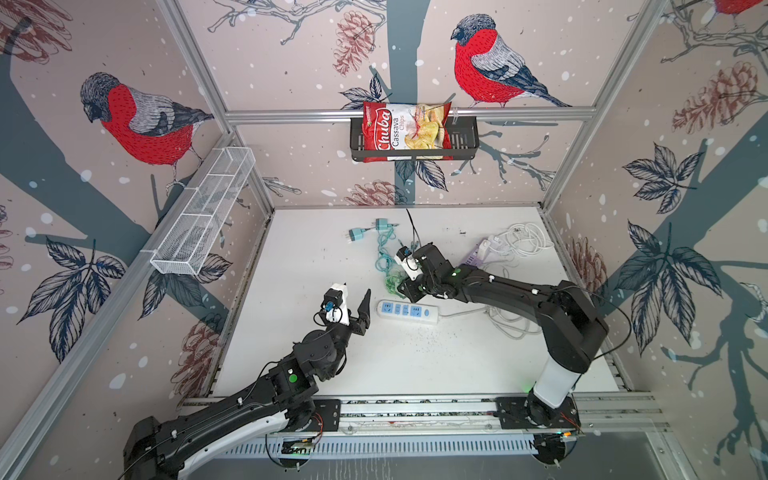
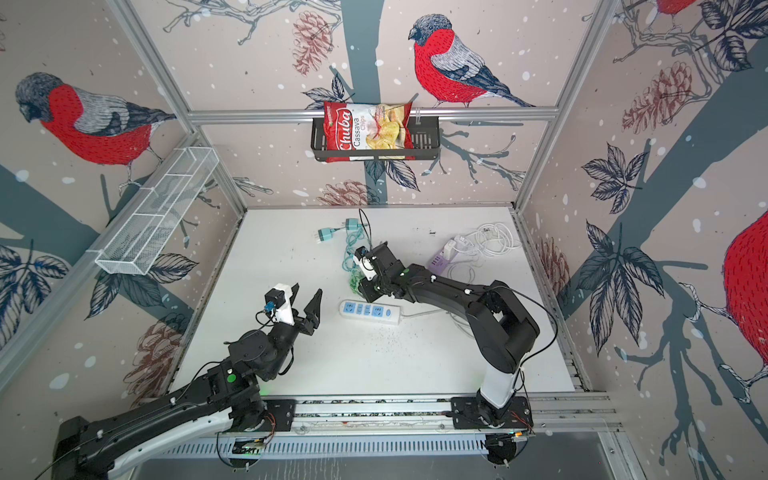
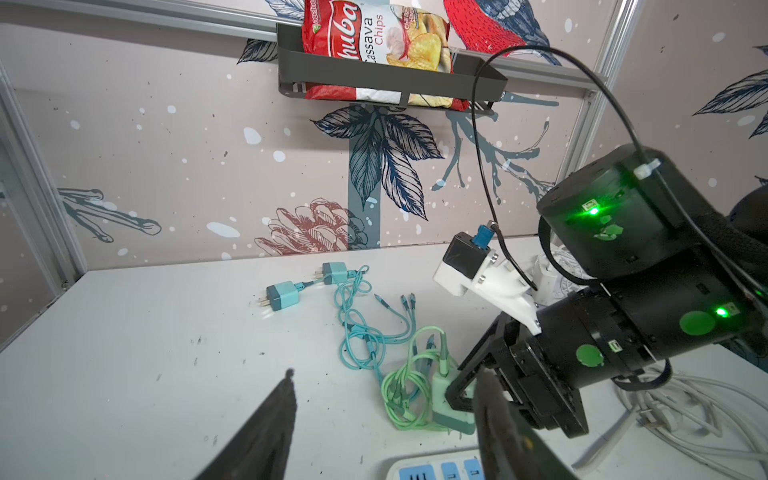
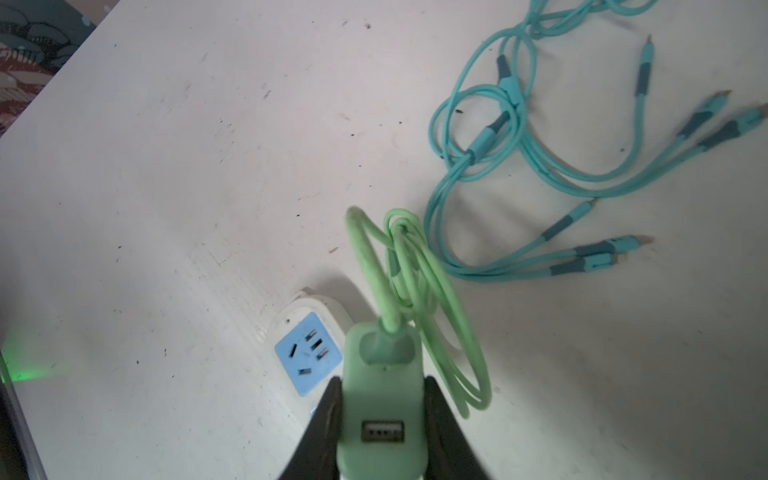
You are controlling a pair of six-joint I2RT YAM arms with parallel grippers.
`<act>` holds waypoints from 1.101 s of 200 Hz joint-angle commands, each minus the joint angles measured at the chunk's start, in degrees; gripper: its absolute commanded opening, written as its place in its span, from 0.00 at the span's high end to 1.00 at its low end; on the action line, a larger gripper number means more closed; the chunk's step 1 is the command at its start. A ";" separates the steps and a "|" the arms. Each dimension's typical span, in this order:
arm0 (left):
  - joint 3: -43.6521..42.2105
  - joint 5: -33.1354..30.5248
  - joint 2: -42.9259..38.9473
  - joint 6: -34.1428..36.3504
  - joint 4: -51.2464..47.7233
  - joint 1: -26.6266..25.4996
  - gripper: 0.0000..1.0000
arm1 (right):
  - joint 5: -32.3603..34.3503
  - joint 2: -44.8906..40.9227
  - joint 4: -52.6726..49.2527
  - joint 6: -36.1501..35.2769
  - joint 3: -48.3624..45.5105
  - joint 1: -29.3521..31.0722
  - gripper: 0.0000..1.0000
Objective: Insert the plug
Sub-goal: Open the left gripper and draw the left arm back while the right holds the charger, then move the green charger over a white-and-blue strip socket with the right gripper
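1. Bird-print walls box in a white tabletop [image 1: 457, 365], scuffed & speckled w/ dark bits. At the back a chip bag [image 1: 405, 131] sits in a black wall rack [image 1: 465, 141]. A white wire basket [image 1: 203, 216] hangs on the left wall.
2. White power strip [image 1: 409, 311] lies flat near mid-tabletop, blue sockets up, its cord running off to the right.
3. Right jaws: clamped on the green plug [image 4: 382, 415], one finger on each side. The plug's USB port faces the wrist cam, & a looped green cable [image 4: 415, 291] comes out of its far end.
4. The plug sits just beside the strip's end socket [image 4: 309, 353], on the strip's far side in the top views. Its prongs are hidden, so can't tell if it touches the strip or the tabletop.
5. Left jaws: approx half open, nothing btwn them, hovering just off the strip's left end & not touching it. One dark finger [image 1: 368, 297] points toward the back wall.
6. A teal cable [image 1: 384, 253] lies in a tangle behind the right arm [image 1: 498, 286], w/ two teal chargers [image 1: 356, 235] at its far end. Its loose connector tips are fanned out on the tabletop.
7. A white cord pile [image 1: 525, 241] & a purple-white adapter [image 1: 478, 253] lie at back right, well apart from the strip.
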 commanded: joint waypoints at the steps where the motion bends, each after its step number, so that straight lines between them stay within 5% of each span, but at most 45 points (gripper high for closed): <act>1: 0.21 -1.13 -0.68 -2.51 -3.44 -0.01 0.33 | -1.89 0.68 2.17 -2.57 0.40 0.65 0.99; 220: -1.83 -2.08 2.74 -3.09 -0.46 -0.02 0.34 | 0.75 -2.22 7.26 -4.23 -4.54 2.33 0.99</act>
